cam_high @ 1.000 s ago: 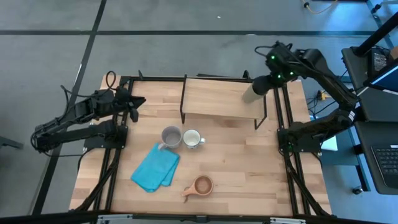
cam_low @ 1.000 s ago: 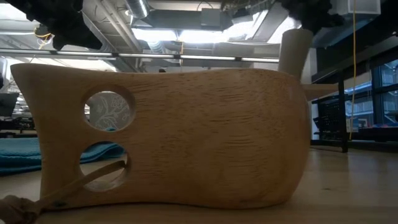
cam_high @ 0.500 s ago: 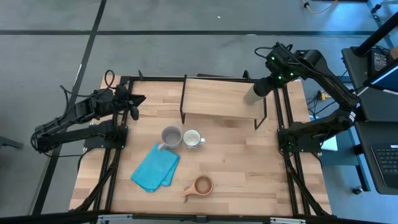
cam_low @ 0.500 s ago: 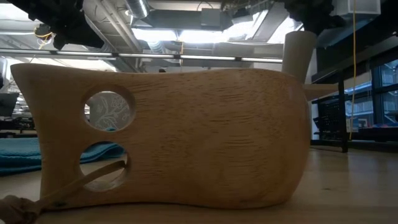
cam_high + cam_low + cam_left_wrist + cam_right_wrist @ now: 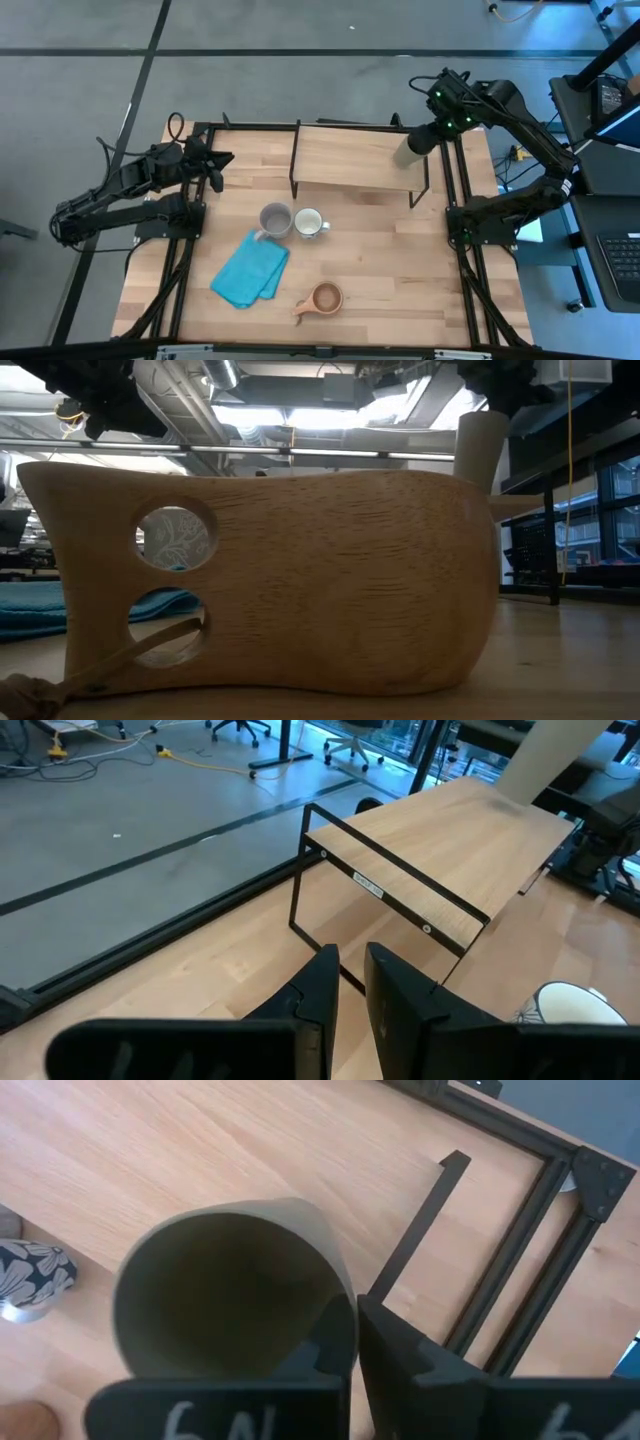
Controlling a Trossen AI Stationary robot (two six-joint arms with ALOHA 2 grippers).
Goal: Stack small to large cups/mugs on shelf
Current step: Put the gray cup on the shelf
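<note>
The right gripper (image 5: 424,137) pinches the rim of the olive-green tumbler (image 5: 408,150), holding it over the right end of the shelf (image 5: 350,155). The left gripper (image 5: 213,165), fingers nearly together and empty, waits near the table's far left corner. On the tabletop (image 5: 400,260) in front of the shelf stand the grey mug (image 5: 274,219) and white mug (image 5: 308,222), touching; a blue cloth (image 5: 250,268) lies just beside them, the wooden cup (image 5: 325,297) nearer the front edge.

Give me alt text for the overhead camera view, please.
Seen from above, the right gripper holds an olive-green tumbler over the right end of the shelf. A grey mug, white mug, blue cloth and wooden cup sit on the table; the left gripper waits at its left rear.
</note>
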